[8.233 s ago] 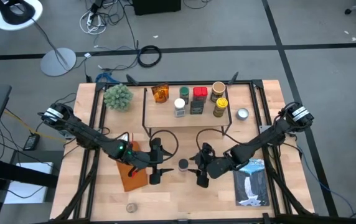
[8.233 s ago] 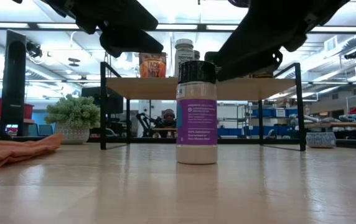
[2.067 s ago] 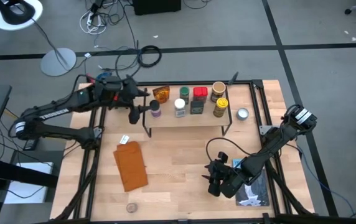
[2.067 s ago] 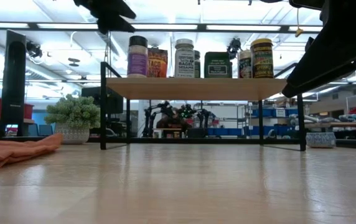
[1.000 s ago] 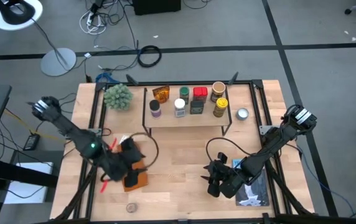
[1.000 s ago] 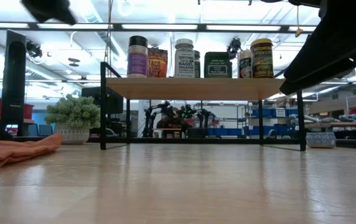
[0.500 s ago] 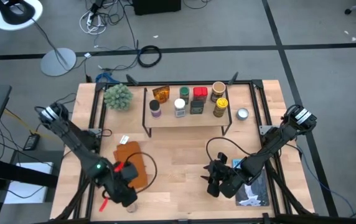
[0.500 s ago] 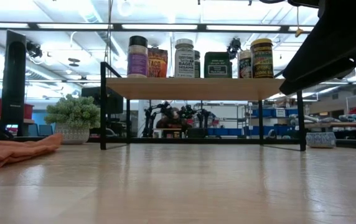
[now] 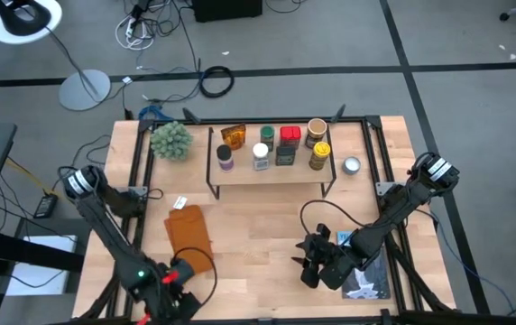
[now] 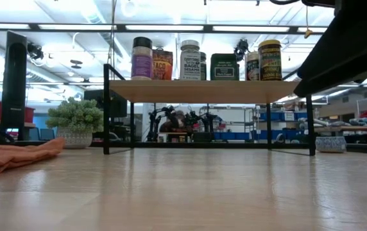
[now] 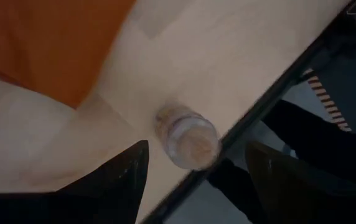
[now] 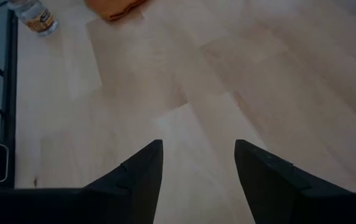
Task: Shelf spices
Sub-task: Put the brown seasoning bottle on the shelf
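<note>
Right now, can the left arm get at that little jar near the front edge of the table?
Probably yes. The left gripper hovers right over the small jar with its fingers spread on either side of it, and only bare tabletop lies around the jar; the orange cloth sits off to one side.

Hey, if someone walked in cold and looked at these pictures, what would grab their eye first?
Probably the row of spice jars lined up on the shelf at the table's back. Next, the left gripper at the front edge, its jaws open above one stray jar, with an orange cloth lying beside it.
</note>
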